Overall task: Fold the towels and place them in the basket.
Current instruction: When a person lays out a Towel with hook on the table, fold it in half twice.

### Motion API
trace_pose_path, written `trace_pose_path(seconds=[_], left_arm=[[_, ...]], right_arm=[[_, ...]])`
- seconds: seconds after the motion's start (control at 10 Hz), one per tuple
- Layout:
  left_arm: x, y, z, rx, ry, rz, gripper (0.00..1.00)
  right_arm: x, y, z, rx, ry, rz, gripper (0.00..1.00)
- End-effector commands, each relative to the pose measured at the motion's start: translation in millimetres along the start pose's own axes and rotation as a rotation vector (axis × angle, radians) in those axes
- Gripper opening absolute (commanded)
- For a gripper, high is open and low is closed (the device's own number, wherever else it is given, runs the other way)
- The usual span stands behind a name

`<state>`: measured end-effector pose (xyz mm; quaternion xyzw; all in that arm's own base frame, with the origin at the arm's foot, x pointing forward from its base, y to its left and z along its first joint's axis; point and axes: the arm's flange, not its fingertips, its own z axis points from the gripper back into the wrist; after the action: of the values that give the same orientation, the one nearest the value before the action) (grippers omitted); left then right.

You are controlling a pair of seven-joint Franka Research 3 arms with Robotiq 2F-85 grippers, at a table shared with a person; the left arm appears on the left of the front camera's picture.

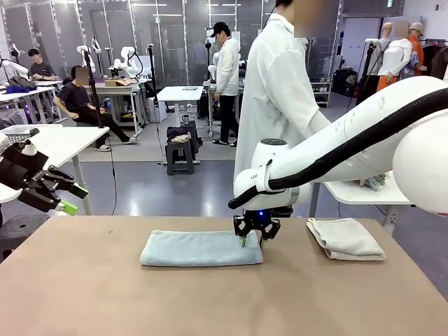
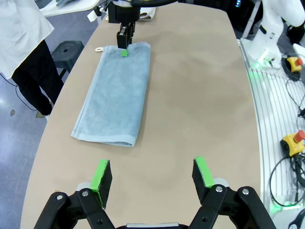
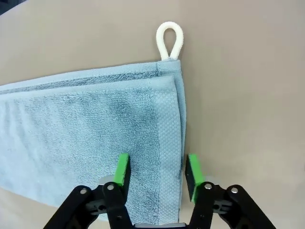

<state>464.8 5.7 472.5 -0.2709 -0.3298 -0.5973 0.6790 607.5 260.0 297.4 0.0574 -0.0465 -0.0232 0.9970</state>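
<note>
left pincer (image 2: 153,179): held wide apart above tabletop (image 1: 210,301) | right pincer (image 3: 155,174): set astride hem end of folded blue-grey towel (image 1: 201,248) lying mid-tabletop, clamping cannot be told | folded beige towel (image 1: 345,238): laid to its right

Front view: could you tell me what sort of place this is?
Probably a robotics lab: a person in a white coat by the brown table, white worktables across the hall, and a yellow box with a red button nearby.
</note>
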Motion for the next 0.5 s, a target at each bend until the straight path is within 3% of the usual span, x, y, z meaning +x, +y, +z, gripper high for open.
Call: trace_pose_path(seconds=[0.0,0.4], left_arm=[[-0.7,0.0,-0.2,0.005,-0.003,0.0,0.86],[-0.7,0.0,-0.2,0.005,-0.003,0.0,0.86]], right_arm=[[6.3,6.4,-2.3,-0.046,0.003,-0.032,0.42],[7.3,6.9,-5.5,-0.066,0.012,-0.029,0.03]])
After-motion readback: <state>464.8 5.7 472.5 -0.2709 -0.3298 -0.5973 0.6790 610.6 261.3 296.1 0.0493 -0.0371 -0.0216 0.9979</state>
